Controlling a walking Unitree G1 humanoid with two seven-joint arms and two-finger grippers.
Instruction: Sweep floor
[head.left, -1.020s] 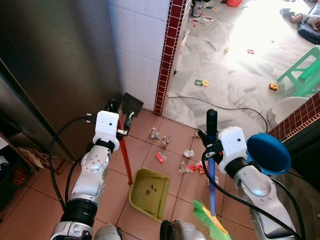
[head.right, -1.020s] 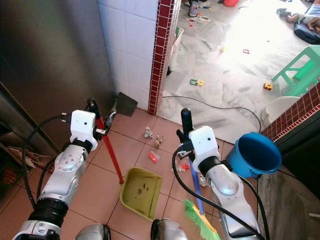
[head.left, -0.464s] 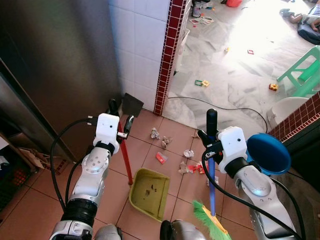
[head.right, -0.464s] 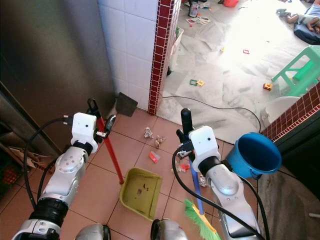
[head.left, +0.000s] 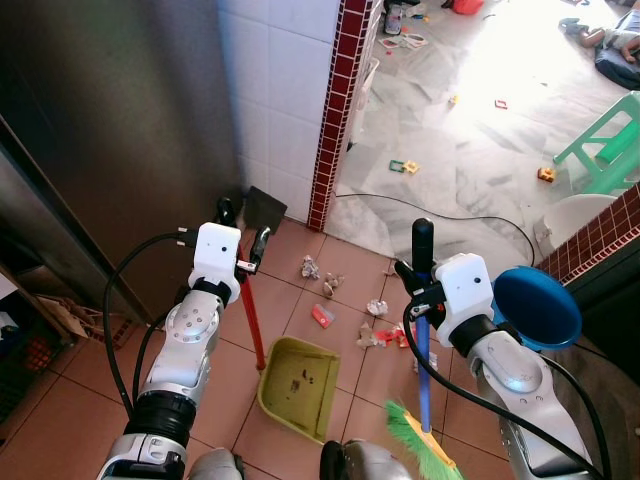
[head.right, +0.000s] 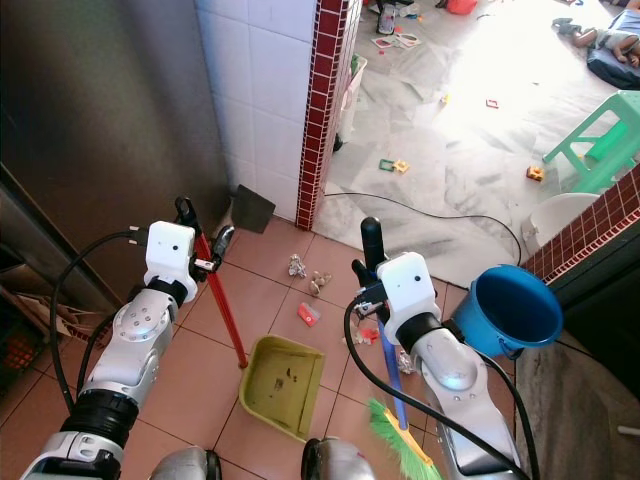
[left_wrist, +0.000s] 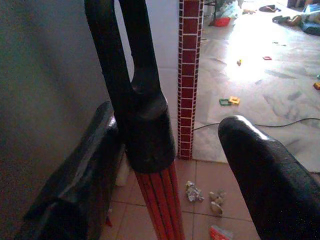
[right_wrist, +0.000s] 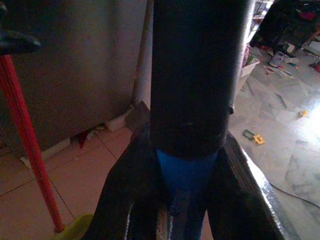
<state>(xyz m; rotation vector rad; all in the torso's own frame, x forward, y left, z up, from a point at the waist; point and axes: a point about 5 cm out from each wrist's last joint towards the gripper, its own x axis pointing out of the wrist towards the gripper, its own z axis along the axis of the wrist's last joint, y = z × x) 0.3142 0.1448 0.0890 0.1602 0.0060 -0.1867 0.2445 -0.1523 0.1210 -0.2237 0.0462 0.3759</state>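
Observation:
A yellow-green dustpan (head.left: 298, 385) sits on the terracotta tiles, its red handle (head.left: 250, 320) rising to a black looped top (left_wrist: 142, 125). My left gripper (head.left: 243, 222) straddles that top and is open. One finger (left_wrist: 80, 185) lies against the handle and the other (left_wrist: 265, 170) stands apart from it. My right gripper (head.left: 420, 285) is shut on the black grip of a blue-handled broom (head.left: 424, 370), whose green bristles (head.left: 420, 445) rest on the floor near me. Crumpled paper (head.left: 310, 267) and a red wrapper (head.left: 322, 316) lie beyond the dustpan.
A steel cabinet (head.left: 110, 130) and a white-tiled wall with a red pillar (head.left: 335, 110) stand to the left. A blue bucket (head.left: 538, 305) sits by my right arm. A black cable (head.left: 440, 213), toys (head.left: 405, 165) and a green stool (head.left: 610, 140) lie on the marble floor beyond.
My left gripper has shifted slightly around the top of the red handle. The right arm, broom and dustpan have stayed put.

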